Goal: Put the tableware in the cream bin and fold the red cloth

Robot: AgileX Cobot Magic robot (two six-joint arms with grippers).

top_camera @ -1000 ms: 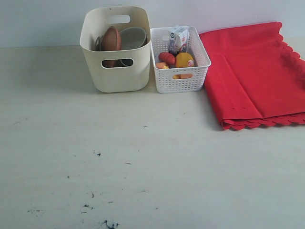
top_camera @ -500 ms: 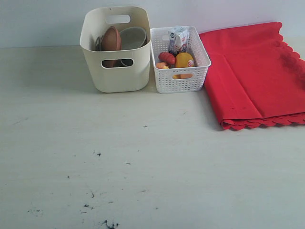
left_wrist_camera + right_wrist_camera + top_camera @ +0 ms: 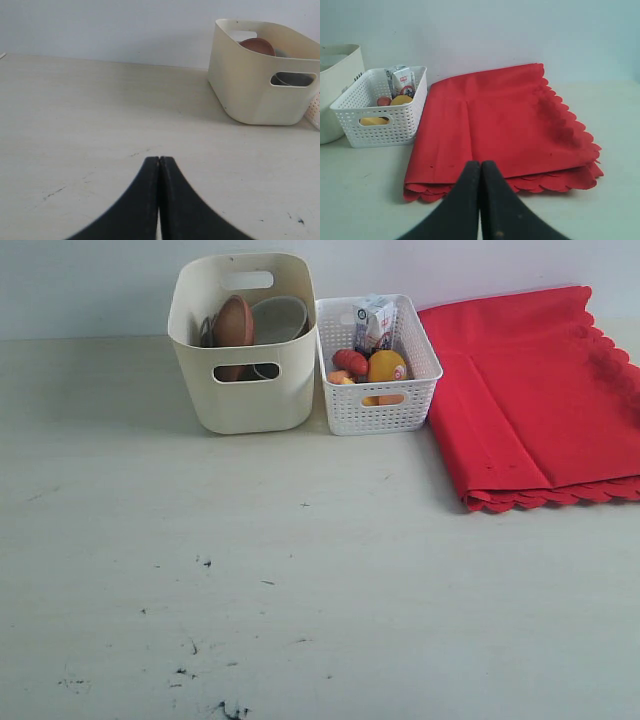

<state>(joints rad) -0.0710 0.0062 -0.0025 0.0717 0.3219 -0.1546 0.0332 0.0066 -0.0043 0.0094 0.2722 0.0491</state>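
Surface: I am facing a pale, scuffed wooden table [image 3: 300,590] backed by a plain light wall.
Left fingers: I am holding my left gripper [image 3: 159,159] pressed together on nothing, low over bare table.
Right fingers: I am holding my right gripper [image 3: 480,163] pressed together too, gripping nothing.
Tableware: the round brown wooden plate [image 3: 233,322] and the pale speckled bowl [image 3: 278,318] are sitting inside the tall smooth cream plastic bin [image 3: 245,390] at the back. I cannot make out the smaller pieces.
Neighbour: the shorter white perforated lattice basket [image 3: 380,400] is standing just beside the bin, between it and the cloth.
Cloth: the large bright red fabric cloth [image 3: 540,410] is lying flat at the back right, touching the basket, its layers stacked and the scalloped edges facing me.
Key relation: the cloth is lying straight ahead of my right fingers, well apart from the left ones, so the right arm is nearer. Its fold line is running away from me.
Judgement: I am reading the task as nearly done. Any further fold would be starting from that near scalloped edge.
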